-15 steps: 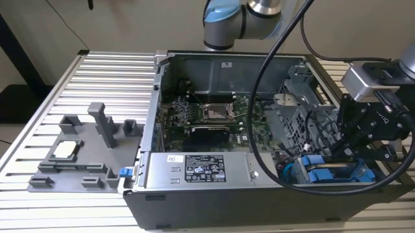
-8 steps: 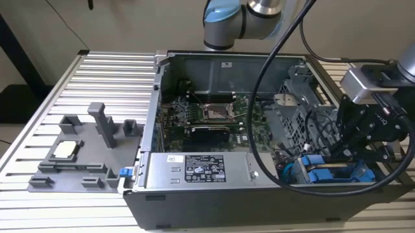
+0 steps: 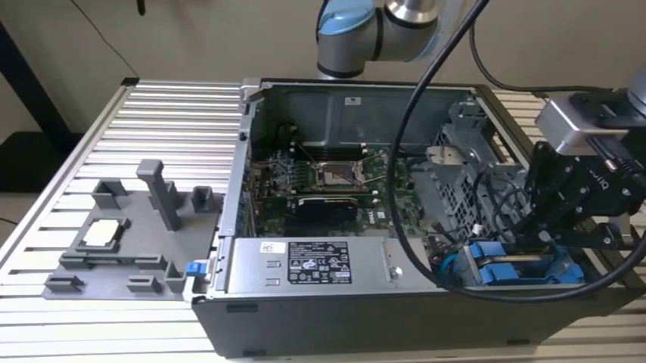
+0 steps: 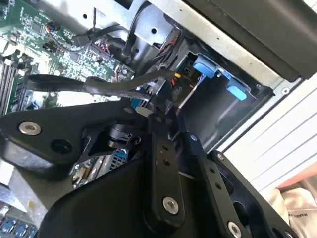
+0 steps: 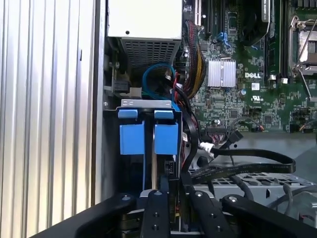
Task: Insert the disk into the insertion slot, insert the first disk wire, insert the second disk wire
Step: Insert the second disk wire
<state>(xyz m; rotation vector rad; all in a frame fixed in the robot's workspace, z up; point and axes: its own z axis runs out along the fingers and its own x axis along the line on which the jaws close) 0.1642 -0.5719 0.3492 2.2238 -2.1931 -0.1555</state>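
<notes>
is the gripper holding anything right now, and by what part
It looks like the gripper is pinching a black wire connector by its end, at the disk sitting in its slot; the grip itself is partly hidden, so this is not certain.

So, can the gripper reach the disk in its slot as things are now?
Probably yes: the gripper sits right at the disk between the blue tabs, and the black cables run off to one side.

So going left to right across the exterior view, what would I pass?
Grey fixture tray → power supply box with its label, in the open computer case → blue-framed disk in its slot → pincer just above it.
</notes>
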